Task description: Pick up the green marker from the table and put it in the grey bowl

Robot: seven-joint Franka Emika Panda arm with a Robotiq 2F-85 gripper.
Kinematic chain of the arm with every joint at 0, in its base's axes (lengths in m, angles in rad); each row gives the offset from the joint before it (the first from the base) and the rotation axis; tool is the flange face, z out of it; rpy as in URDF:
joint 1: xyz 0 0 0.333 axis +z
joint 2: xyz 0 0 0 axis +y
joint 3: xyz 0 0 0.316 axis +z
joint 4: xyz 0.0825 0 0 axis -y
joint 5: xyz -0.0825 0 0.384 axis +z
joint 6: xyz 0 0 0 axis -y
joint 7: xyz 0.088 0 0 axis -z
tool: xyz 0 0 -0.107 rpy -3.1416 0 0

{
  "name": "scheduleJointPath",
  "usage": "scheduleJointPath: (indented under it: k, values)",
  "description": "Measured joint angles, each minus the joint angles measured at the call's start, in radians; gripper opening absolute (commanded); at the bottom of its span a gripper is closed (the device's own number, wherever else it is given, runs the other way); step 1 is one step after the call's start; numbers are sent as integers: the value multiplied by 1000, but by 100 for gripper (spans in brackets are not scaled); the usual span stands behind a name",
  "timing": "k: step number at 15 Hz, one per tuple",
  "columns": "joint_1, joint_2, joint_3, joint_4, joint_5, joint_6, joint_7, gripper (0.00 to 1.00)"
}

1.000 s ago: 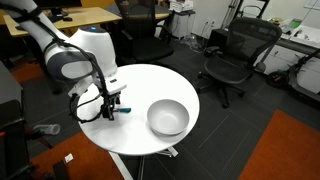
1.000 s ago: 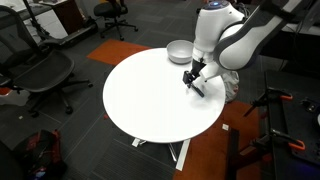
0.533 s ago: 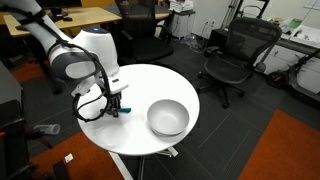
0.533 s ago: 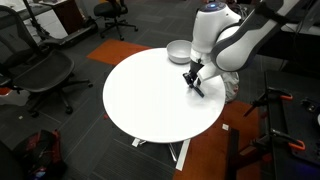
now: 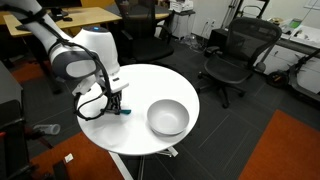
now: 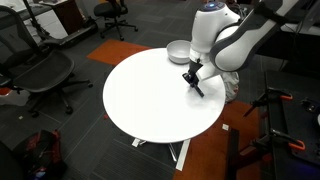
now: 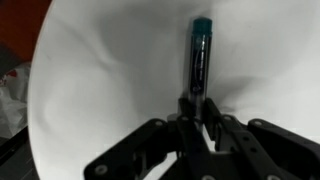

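Note:
The green marker [image 7: 198,55] lies on the round white table [image 7: 90,80], its dark body running away from the camera in the wrist view. My gripper [image 7: 197,105] is shut on the marker's near end, both fingers pressed against it. In both exterior views the gripper [image 5: 113,106] [image 6: 192,80] stands low over the table [image 5: 150,80] [image 6: 150,100], with the marker [image 5: 122,111] [image 6: 197,88] sticking out beside the fingers. The grey bowl [image 5: 168,118] [image 6: 179,51] sits on the table, a short way from the gripper.
Black office chairs [image 5: 238,55] [image 6: 45,75] stand around the table. Wooden desks [image 5: 70,17] are behind the arm. Orange carpet [image 5: 285,145] borders the dark floor. A stand with red fittings [image 6: 280,110] is beside the table's edge.
The jaws have closed from wide open onto the marker's end. The arm has stayed almost in place, low over the table.

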Motion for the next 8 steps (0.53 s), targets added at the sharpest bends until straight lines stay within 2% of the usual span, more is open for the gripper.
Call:
scheduleJointPath:
  k: [5,8]
  values:
    - [67,-78,-70,-1,-11,-32,3,5]
    - [113,-144,-141,1,-81,-53,40,5]
